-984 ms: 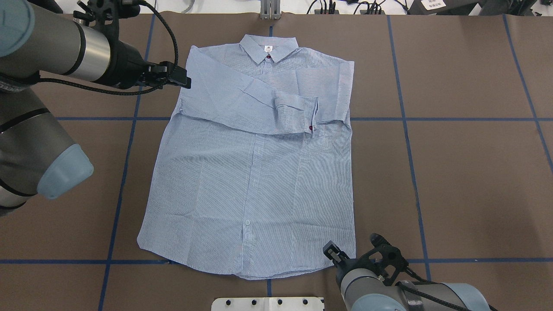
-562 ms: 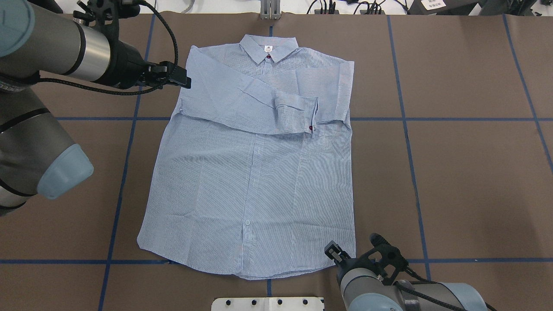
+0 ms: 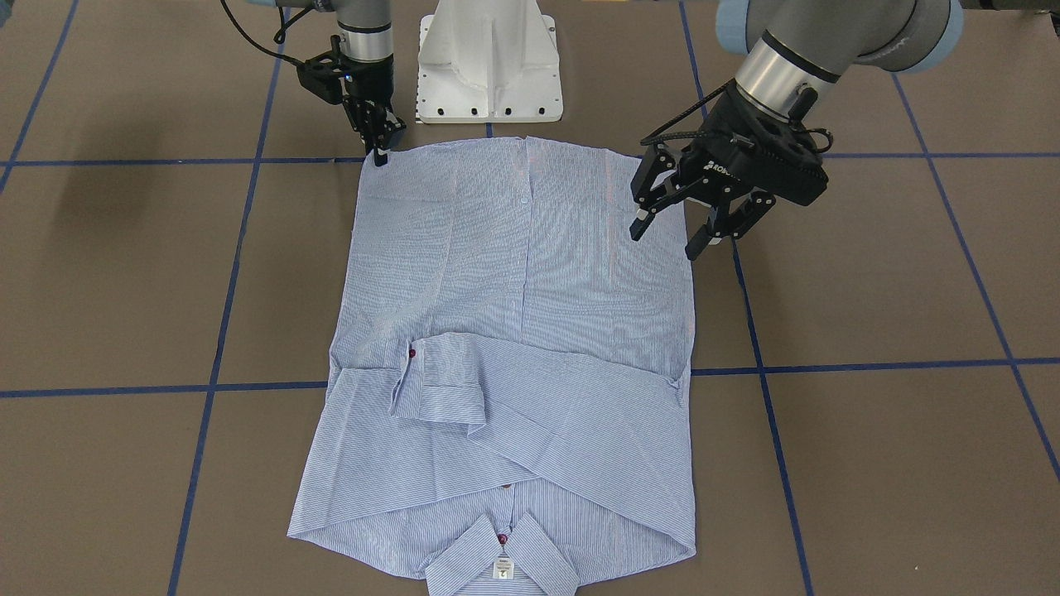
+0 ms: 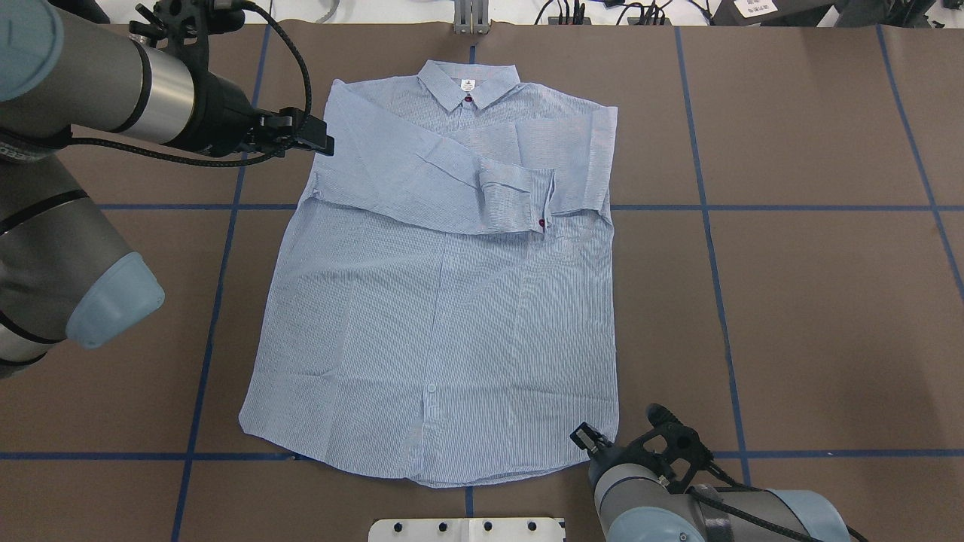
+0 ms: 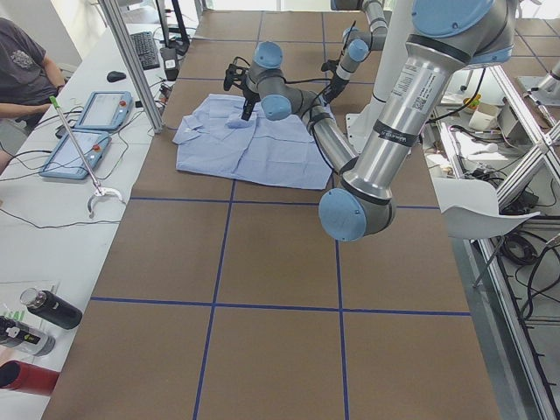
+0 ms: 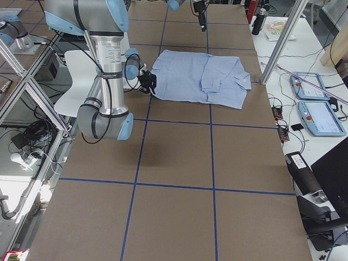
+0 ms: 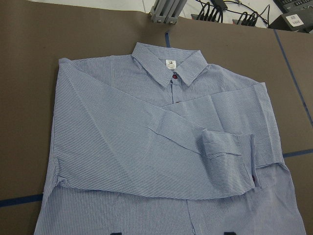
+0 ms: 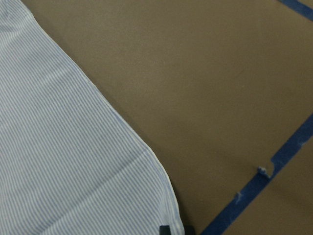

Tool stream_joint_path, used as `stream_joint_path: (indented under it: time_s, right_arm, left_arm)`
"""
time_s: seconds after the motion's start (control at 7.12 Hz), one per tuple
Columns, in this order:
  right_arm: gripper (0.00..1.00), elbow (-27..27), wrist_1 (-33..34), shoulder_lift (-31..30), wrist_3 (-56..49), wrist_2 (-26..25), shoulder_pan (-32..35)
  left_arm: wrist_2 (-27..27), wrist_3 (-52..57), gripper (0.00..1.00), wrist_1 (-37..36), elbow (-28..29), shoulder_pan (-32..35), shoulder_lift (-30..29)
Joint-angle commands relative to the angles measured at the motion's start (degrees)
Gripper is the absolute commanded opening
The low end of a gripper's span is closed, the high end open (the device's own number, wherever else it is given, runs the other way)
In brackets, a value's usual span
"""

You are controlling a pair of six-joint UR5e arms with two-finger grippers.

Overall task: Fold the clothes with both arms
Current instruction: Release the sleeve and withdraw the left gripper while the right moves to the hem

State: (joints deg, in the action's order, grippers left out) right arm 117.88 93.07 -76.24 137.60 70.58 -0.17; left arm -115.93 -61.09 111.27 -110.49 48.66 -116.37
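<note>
Right claw (image 4: 584, 438) slightly nearer corner of shirt (image 4: 444, 301)

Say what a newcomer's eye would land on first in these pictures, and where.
A blue-and-white striped shirt lies flat mid-table, collar away from the robot, a sleeve folded across its chest. The left gripper hangs beside its shoulder, jaws wide open, while the right gripper points down at the near hem corner.
</note>
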Motion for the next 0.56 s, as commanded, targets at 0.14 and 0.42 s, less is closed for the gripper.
stream_joint_path:
  time_s: [0.14, 0.42]
  right_arm:
    - [0.00, 3.9, 0.2, -2.6, 0.0, 0.0, 0.3]
    - [0.00, 6.5, 0.1, -6.3, 0.0, 0.4, 0.3]
  left_arm:
    - [1.8, -4.4, 0.77, -0.1, 0.5, -1.0, 0.5]
    - [6.8, -7.1, 1.00, -0.2, -1.2, -7.7, 3.8]
